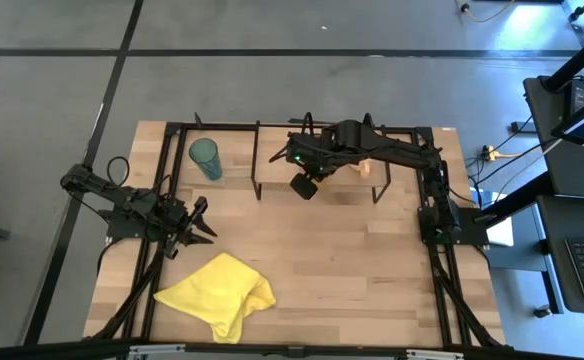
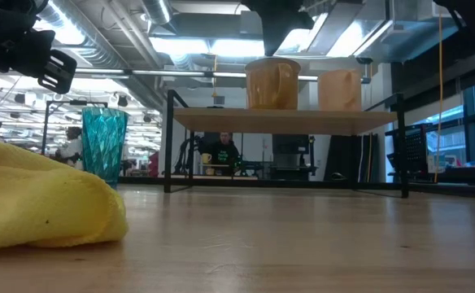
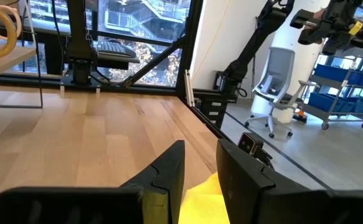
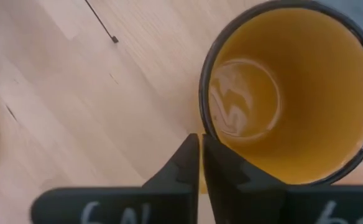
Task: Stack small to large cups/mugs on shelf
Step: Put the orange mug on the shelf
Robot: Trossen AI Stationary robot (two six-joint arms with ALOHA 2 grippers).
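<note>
Wooden tabletop (image 1: 352, 270), light planks, black metal frame (image 1: 222, 126) round its edges. On the tabletop: yellow cloth (image 1: 217, 295), crumpled, near the front edge twd the left side; teal tumbler (image 1: 206, 158), upright, at the back left. Shelf (image 2: 286, 120), low light-wood plank on thin black legs, runs along the back of the table. On the shelf: amber mug (image 2: 272, 83), upright, approx mid-plank; pale-orange mug (image 2: 340, 89) just beside it, w/ a small gap btwn them.
</note>
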